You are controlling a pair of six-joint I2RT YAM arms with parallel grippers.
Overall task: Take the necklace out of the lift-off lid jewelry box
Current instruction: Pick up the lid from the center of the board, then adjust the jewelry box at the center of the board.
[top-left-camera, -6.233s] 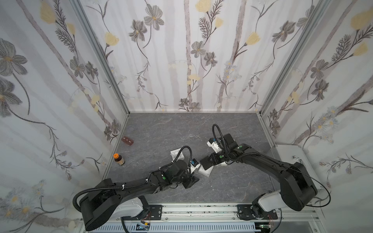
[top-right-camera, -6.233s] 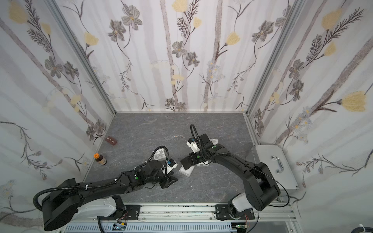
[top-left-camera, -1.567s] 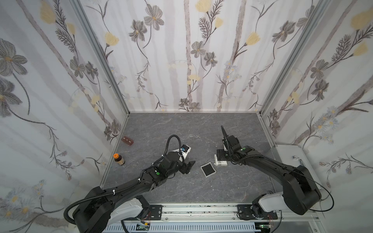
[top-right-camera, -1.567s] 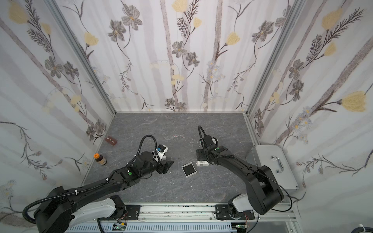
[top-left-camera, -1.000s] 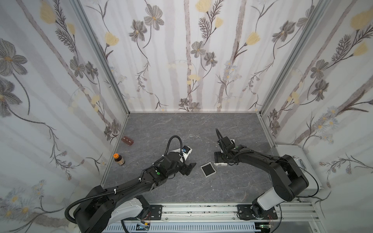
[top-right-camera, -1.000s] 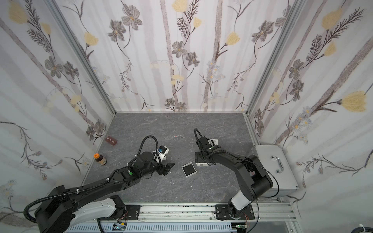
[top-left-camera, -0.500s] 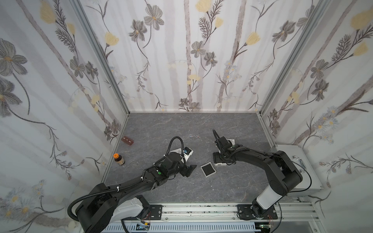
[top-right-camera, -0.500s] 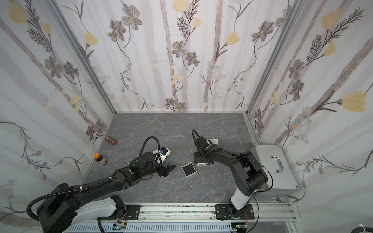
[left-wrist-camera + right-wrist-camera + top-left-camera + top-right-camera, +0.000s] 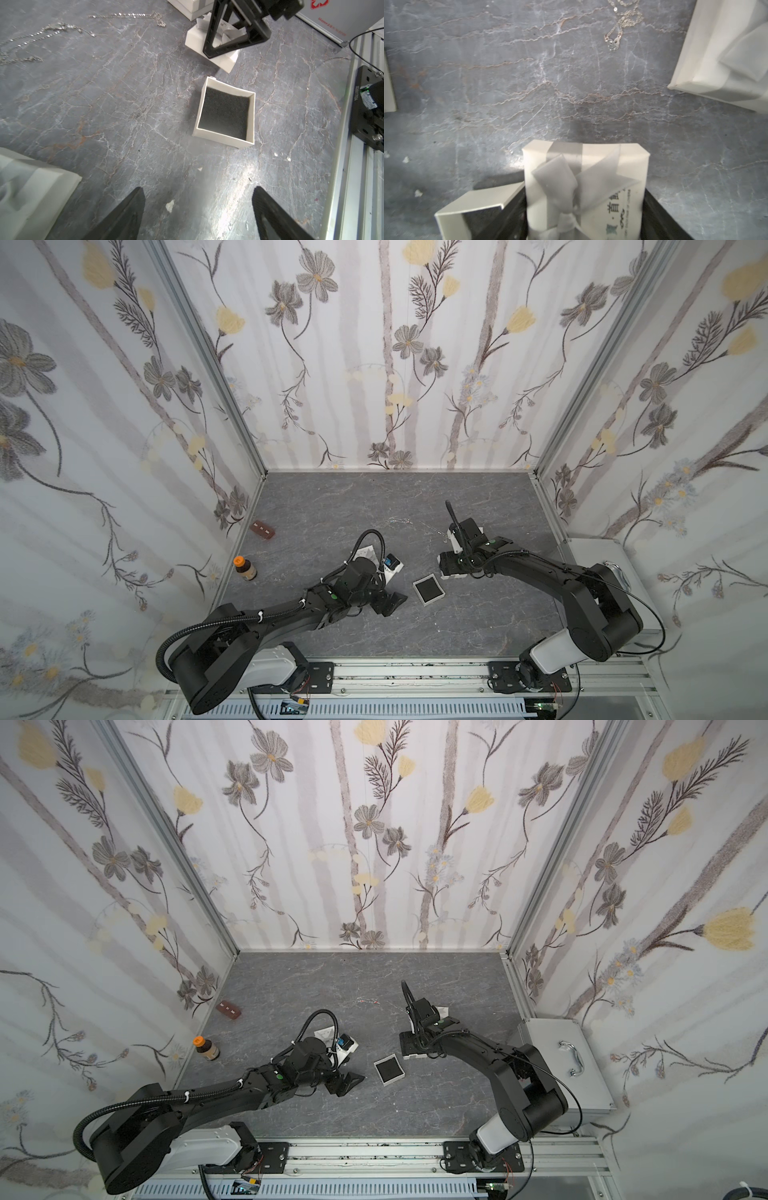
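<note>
The jewelry box base lies open mid-table, showing only black foam. The thin silver necklace is spread on the grey table behind it, clear of the box. My left gripper is open just left of the base, holding nothing. To the right of the base, my right gripper is low on the table. Its fingers press both sides of the white lid with its grey ribbon bow.
Another white ribboned box lies by the right gripper. A white package sits under the left arm. A brown block and an orange-capped bottle are at the left wall. A metal case stands right.
The right gripper's fingers have drawn in against the lid and its wrist has shifted slightly right. The left gripper has edged a little toward the front. Base and necklace lie as before.
</note>
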